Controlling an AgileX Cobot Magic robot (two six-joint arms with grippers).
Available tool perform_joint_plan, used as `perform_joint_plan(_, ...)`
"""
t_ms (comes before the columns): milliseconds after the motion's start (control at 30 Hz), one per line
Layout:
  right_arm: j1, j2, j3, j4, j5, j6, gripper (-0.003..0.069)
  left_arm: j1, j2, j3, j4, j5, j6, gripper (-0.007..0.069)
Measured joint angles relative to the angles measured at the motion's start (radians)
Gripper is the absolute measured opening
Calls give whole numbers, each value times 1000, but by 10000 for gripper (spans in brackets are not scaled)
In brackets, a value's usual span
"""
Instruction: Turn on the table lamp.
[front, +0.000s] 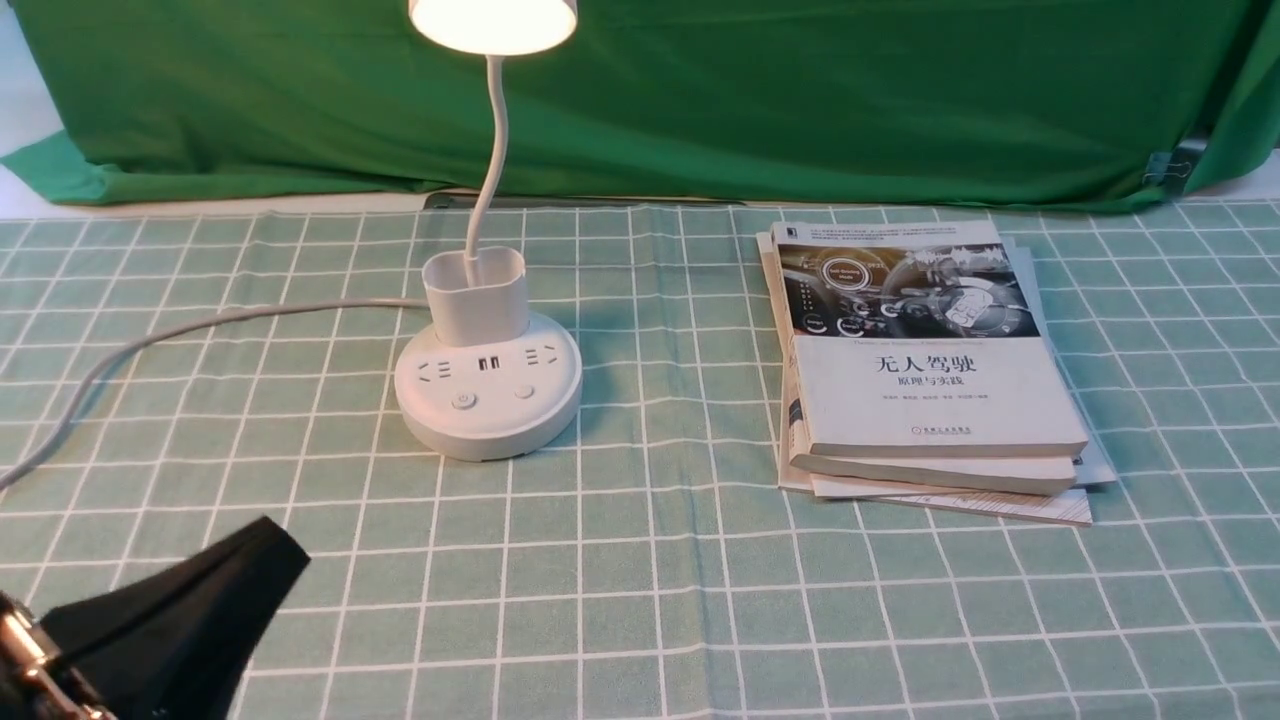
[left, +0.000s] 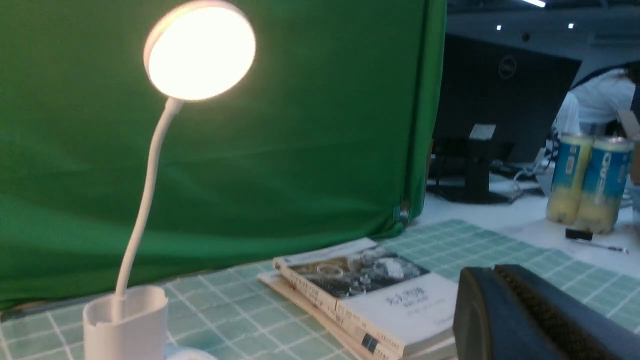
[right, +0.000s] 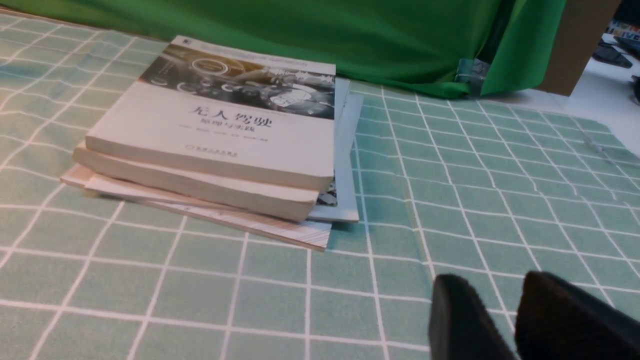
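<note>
Two poses: slants left gripper, pressed together, apart from lit table lamp; holds right gripper slightly spread above table.

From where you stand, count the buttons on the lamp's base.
2 on the base's top: one on the left, marked with a power sign, and a plain-looking one to its right. The base's far side is partly hidden behind the holder.

To the right of your left pincer, the cloth is open. Past it, the lamp stands in your way.
</note>
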Motion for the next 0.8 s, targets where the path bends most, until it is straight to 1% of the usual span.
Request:
perform_joint_plan(100, 0, 0, 0, 0, 0, 0, 241, 0, 0, 0, -24, -46, 33, 21)
perform_joint_plan(133, 0, 0, 0, 0, 0, 0, 241, 0, 0, 0, -62, -71, 87, 21)
perform_joint_plan(267, 0, 0, 0, 0, 0, 0, 241, 0, -2, 0, -108, -73, 177, 21)
perform_joint_plan(367, 0, 0, 0, 0, 0, 0, 241, 0, -3, 0, -110, -28, 192, 21)
perform_joint_plan(500, 0, 0, 0, 0, 0, 0, 241, 0, -3, 0, -110, 96, 200, 21)
perform_joint_plan(733, 0, 0, 0, 0, 0, 0, 241, -1, -3, 0, -95, 211, 207, 21)
perform_joint_plan(767, 0, 0, 0, 0, 0, 0, 241, -1, -9, 0, -94, 267, 207, 21)
perform_joint_plan(800, 0, 0, 0, 0, 0, 0, 241, -1, -13, 0, -94, 281, 207, 21)
